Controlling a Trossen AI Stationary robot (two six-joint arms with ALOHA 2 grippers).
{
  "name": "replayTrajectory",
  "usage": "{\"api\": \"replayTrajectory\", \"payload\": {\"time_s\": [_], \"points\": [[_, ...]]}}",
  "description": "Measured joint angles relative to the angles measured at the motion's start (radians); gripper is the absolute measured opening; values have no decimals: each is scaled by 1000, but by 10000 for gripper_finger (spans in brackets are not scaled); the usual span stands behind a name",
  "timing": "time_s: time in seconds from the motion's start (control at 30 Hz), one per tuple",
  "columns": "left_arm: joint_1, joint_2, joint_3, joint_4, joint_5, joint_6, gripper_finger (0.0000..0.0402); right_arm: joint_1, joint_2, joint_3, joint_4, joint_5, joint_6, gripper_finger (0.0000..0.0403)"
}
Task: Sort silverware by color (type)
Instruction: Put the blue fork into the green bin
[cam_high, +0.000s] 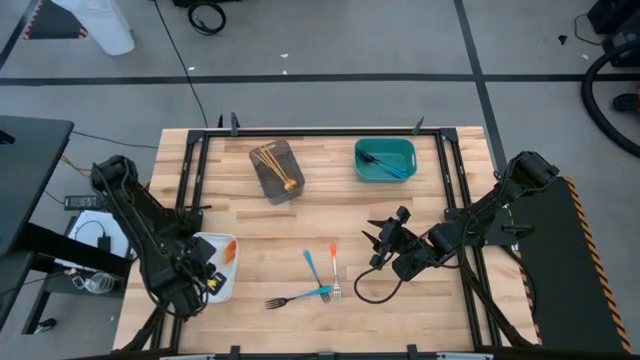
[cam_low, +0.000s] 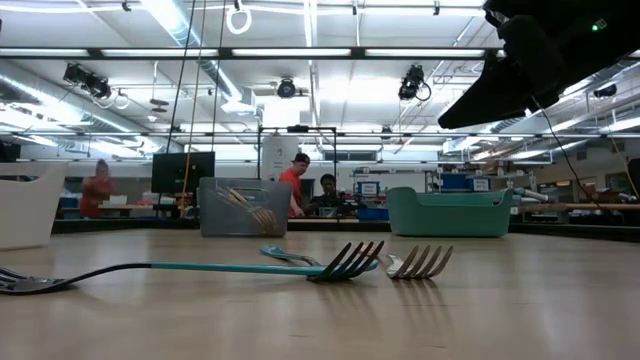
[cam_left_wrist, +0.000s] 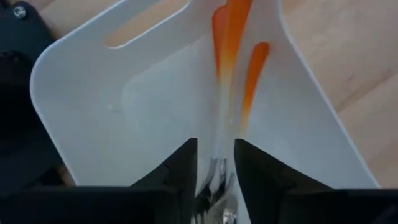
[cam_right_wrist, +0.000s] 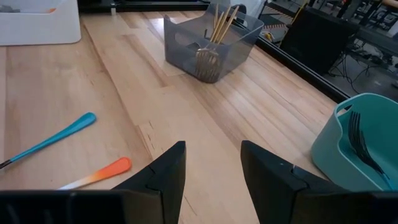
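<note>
Left claw (cam_left_wrist: 214, 168) inside white tray (cam_left_wrist: 124, 106), fingers parted around orange forks (cam_left_wrist: 233, 37). Right claw (cam_right_wrist: 211, 165) open, empty, above desk (cam_right_wrist: 199, 118); grey tray (cam_right_wrist: 208, 46), teal tray (cam_right_wrist: 360, 146) beyond.

Three forks lie loose at the lower middle of the high view: a blue-handled fork (cam_high: 313, 266) slanted, an orange-handled fork (cam_high: 335, 272) nearly upright beside it, and a second blue-handled fork (cam_high: 297, 298) lying almost crosswise below, their ends meeting near the tines. All-gold forks (cam_high: 274, 165) lie bundled in the grey tray at upper middle. Dark metal forks (cam_high: 383, 162) rest in the teal tray to the right. Orange-handled forks (cam_left_wrist: 233, 56) lie in the white tray at lower left
</note>
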Motion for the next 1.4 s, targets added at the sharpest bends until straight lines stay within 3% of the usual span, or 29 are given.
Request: {"api": "replayTrajectory", "payload": {"time_s": [0.33,1.4], "points": [[56,-7,67,11,-10,150,130,0,0,0,2,-2,-2,164],[364,-7,68,298,3,600,130,0,0,0,27,-37,0,165]]}}
